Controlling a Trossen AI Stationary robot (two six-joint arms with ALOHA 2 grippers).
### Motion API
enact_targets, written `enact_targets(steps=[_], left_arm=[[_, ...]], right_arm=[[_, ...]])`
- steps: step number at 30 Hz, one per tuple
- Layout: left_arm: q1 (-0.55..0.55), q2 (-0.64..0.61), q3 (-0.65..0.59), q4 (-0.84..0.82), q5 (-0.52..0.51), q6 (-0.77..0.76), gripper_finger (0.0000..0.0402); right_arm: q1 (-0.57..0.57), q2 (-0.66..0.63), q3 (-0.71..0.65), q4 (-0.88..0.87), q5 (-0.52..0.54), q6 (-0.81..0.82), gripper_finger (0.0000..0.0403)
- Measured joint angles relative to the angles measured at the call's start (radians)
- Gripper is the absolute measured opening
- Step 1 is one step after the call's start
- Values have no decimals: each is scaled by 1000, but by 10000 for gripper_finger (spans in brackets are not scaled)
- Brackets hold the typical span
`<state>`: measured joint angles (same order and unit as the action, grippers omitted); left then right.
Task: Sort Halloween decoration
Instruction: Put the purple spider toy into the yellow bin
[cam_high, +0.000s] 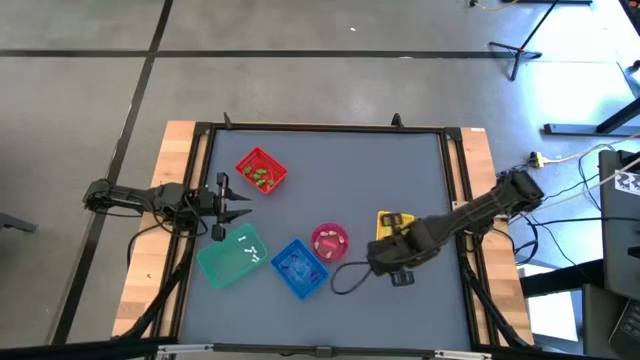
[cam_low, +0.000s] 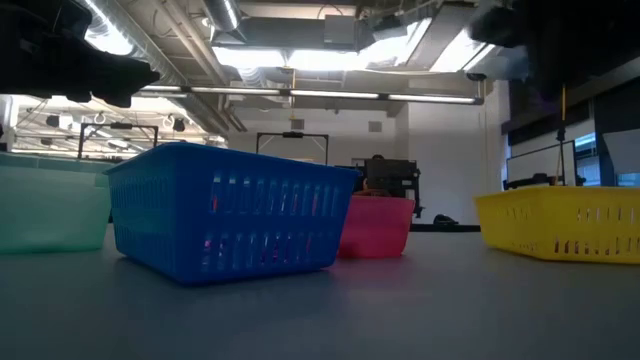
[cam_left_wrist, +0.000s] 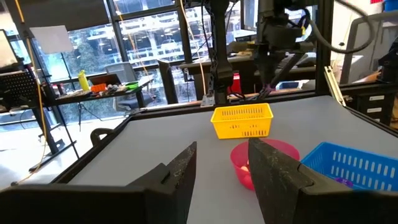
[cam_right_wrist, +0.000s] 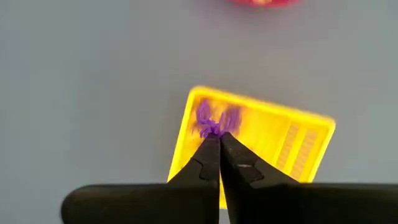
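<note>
My right gripper (cam_right_wrist: 219, 138) points down, high over the table, shut on a small purple trinket (cam_right_wrist: 214, 122) of the Halloween decoration. The yellow basket (cam_right_wrist: 267, 146) stands beneath it; in the left wrist view the gripper (cam_left_wrist: 269, 87) hangs well above that basket (cam_left_wrist: 242, 120). Green trinkets lie in the red basket (cam_high: 261, 170), white ones in the teal basket (cam_high: 232, 257), purple ones in the blue basket (cam_high: 298, 267) and cream ones in the pink bowl (cam_high: 330, 241). My left gripper (cam_high: 235, 207) waits open and level at the table's left edge. My right gripper pinches the purple trinket's near end (cam_right_wrist: 216, 130) between its two fingertips, coming from above and pointing down. Most of the trinket sticks out past the tips. It is lifted clear, hanging over the yellow basket's left part.
The baskets and the bowl stand in a loose row across the table's near half, the red basket farther back on the left. A dark cable loop (cam_high: 345, 280) lies near the right arm. Bare grey table lies at the far and right sides.
</note>
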<state>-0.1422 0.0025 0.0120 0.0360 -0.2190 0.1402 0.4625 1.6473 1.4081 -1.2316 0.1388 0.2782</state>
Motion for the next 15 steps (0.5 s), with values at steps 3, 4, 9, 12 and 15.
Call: enact_targets(steps=[3,4,9,12,15], left_arm=[[0,0,0,0,0,0,130],[0,0,0,0,0,0,130],[0,0,0,0,0,0,130],[0,0,0,0,0,0,130],[0,0,0,0,0,0,130]], right_arm=[[25,-61,-98,2,10,80,1],[26,-79,-128,0,10,104,1],[13,-154,-269,62,21,139,1],[-3,-171,-333,109,27,133,1],[-28,-173,-373,111,27,133,1]])
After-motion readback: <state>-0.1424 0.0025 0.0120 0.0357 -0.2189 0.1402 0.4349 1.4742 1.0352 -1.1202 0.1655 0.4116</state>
